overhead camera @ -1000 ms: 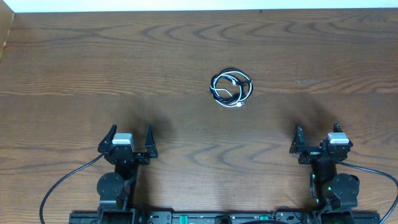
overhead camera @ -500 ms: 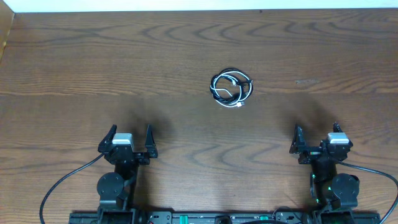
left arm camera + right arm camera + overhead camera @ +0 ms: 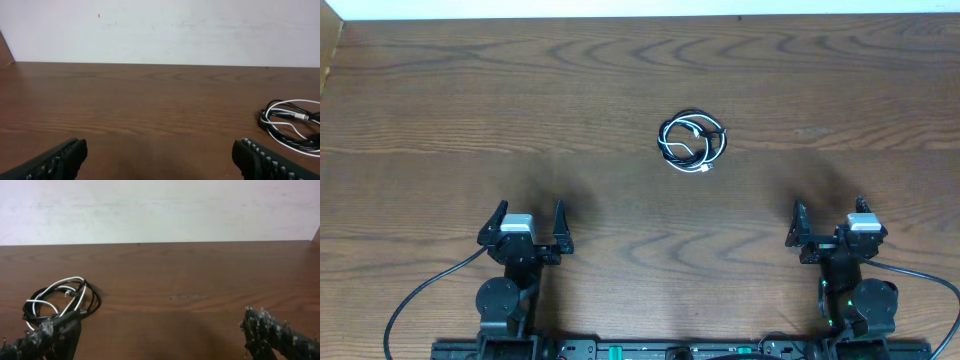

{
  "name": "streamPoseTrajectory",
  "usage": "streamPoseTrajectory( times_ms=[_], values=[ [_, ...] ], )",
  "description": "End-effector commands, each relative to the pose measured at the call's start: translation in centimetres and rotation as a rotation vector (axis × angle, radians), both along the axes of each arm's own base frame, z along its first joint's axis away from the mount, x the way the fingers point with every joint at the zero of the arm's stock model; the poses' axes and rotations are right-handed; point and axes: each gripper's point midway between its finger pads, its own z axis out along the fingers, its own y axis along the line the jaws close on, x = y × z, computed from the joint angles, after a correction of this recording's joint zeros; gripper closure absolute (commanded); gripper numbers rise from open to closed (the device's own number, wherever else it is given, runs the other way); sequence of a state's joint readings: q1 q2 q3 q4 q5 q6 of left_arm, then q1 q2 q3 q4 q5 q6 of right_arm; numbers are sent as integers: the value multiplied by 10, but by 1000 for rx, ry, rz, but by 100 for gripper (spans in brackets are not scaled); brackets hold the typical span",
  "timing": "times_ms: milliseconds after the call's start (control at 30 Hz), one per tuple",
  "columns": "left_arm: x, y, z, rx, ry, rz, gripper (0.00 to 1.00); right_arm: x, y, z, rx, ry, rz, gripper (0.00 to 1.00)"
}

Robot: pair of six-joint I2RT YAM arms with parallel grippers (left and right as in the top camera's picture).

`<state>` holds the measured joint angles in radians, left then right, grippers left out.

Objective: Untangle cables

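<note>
The cables [image 3: 692, 142] lie in one small coiled bundle on the wooden table [image 3: 470, 100], a little right of its middle, with the white cable [image 3: 672, 148] looped through the rings of the black cable [image 3: 719, 139] and a pale plug end poking out at about 5 o'clock of the coil. Nothing touches the bundle. The left gripper [image 3: 530, 208] sits at the near edge with its jaws spread wide and nothing between them; from it the coil lies at about 2 o'clock, well apart. The right gripper [image 3: 829, 208] is likewise spread wide and holding nothing, with the coil at about 10 o'clock, also well apart. In the right wrist view the bundle [image 3: 60, 300] shows just beyond the left-hand finger [image 3: 45, 337].
</note>
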<state>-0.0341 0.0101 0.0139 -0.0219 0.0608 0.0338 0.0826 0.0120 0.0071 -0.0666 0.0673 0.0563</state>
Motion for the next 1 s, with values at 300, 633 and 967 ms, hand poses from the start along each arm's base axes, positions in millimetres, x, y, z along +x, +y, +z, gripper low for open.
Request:
streamPoseTrajectory(
  times_ms=[300, 633, 967],
  values=[
    [-1, 1, -15, 8, 50, 3, 2, 0, 1, 0, -2, 0, 3, 1],
    [-1, 1, -15, 9, 50, 3, 2, 0, 1, 0, -2, 0, 3, 1],
    [-1, 2, -14, 16, 46, 5, 2, 0, 1, 0, -2, 0, 3, 1]
  ],
)
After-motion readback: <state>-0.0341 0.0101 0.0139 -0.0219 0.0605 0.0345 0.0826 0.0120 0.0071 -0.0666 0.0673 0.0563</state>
